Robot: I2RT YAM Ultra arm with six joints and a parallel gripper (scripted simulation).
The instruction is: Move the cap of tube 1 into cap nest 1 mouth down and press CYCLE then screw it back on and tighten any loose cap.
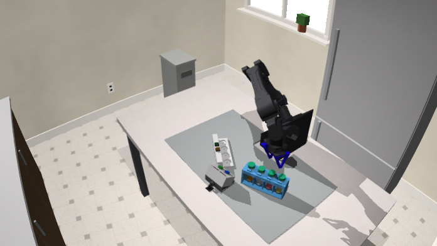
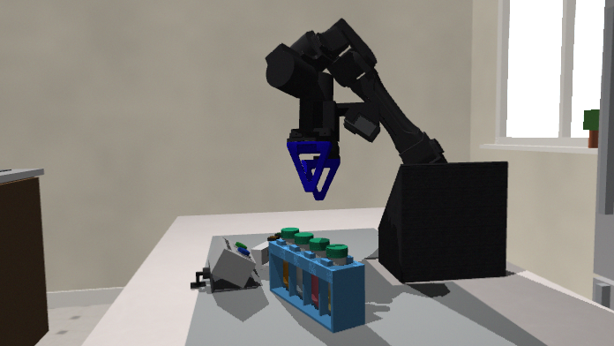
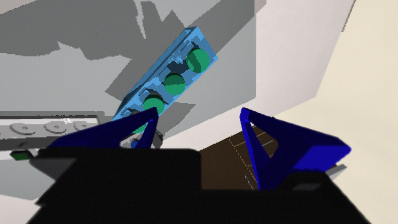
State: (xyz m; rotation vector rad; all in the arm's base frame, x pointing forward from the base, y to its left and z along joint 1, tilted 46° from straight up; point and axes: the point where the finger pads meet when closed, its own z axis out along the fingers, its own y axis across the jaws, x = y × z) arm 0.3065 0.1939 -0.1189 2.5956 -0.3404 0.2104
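Observation:
The blue decapping station point(image 1: 265, 180) stands on the grey mat with four tubes, each with a green cap point(image 1: 251, 165) on; it also shows in the exterior view point(image 2: 318, 282). The white cap tray point(image 1: 223, 150) lies beside it with empty round nests and two dark lamps point(image 1: 216, 147). The grey key box point(image 1: 220, 178) carries a green key point(image 1: 220, 167) and a blue key point(image 1: 226, 172). My gripper point(image 2: 314, 194) is open and empty, high above the mat between my base and the station. In the wrist view my gripper point(image 3: 199, 111) frames three caps point(image 3: 174, 84); the left finger hides the fourth.
My black base box point(image 2: 443, 221) stands behind the station. A grey cabinet point(image 1: 178, 72) stands on the floor beyond the table's far corner. The key box sits close to the table's front edge point(image 1: 176, 194). A tall grey fridge point(image 1: 377, 78) stands to the right.

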